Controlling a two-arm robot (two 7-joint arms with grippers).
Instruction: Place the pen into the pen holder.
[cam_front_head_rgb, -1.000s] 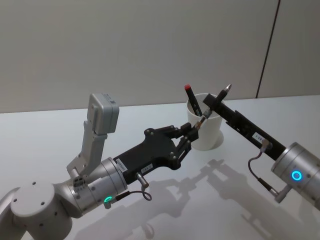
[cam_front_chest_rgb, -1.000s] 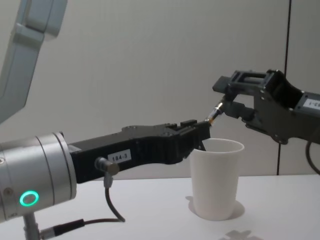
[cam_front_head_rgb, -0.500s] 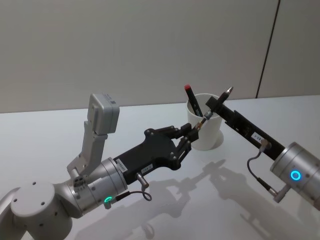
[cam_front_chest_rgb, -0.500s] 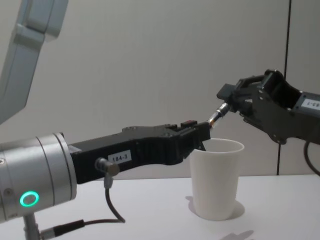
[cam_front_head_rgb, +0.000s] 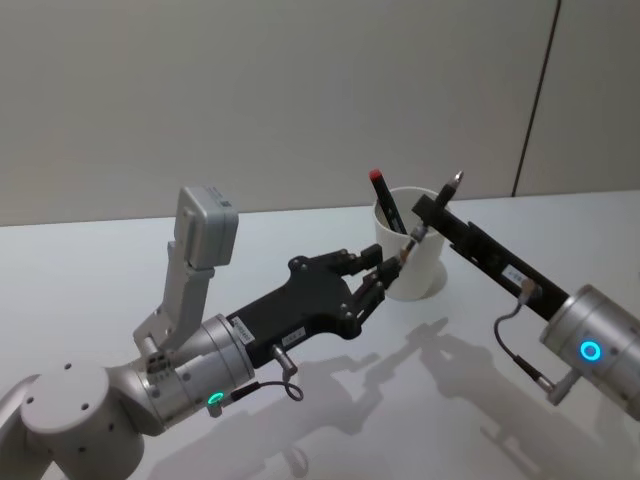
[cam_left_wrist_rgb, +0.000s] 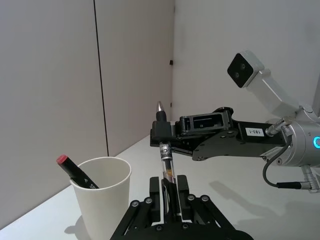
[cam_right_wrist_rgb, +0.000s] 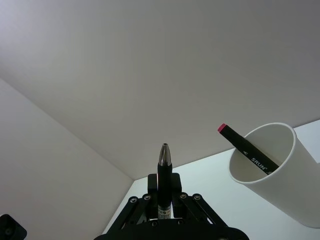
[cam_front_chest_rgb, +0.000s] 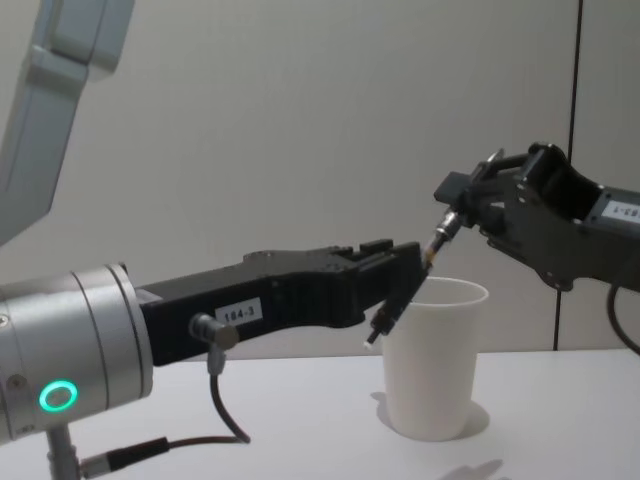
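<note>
The pen (cam_front_head_rgb: 411, 244) is a slim dark one with a clear middle, hanging tilted just in front of the pen holder (cam_front_head_rgb: 425, 272), a white paper cup. My right gripper (cam_front_head_rgb: 426, 212) is shut on the pen's upper part, its silver tip (cam_right_wrist_rgb: 164, 152) poking out past the fingers. My left gripper (cam_front_head_rgb: 384, 272) reaches in from the left with fingers slightly parted around the pen's lower part (cam_left_wrist_rgb: 168, 175). In the chest view the pen's lower end (cam_front_chest_rgb: 378, 330) hangs free below the left gripper (cam_front_chest_rgb: 400, 278), beside the cup's rim (cam_front_chest_rgb: 440, 290).
A black marker with a red cap (cam_front_head_rgb: 384, 203) leans inside the cup. The white table (cam_front_head_rgb: 120, 260) is bare around it, with a grey wall close behind. The left arm's wrist camera mount rises at the left.
The pen has swung more upright, and its lower end now sticks out below the left gripper. The right gripper closed on it. The left arm stayed put.
</note>
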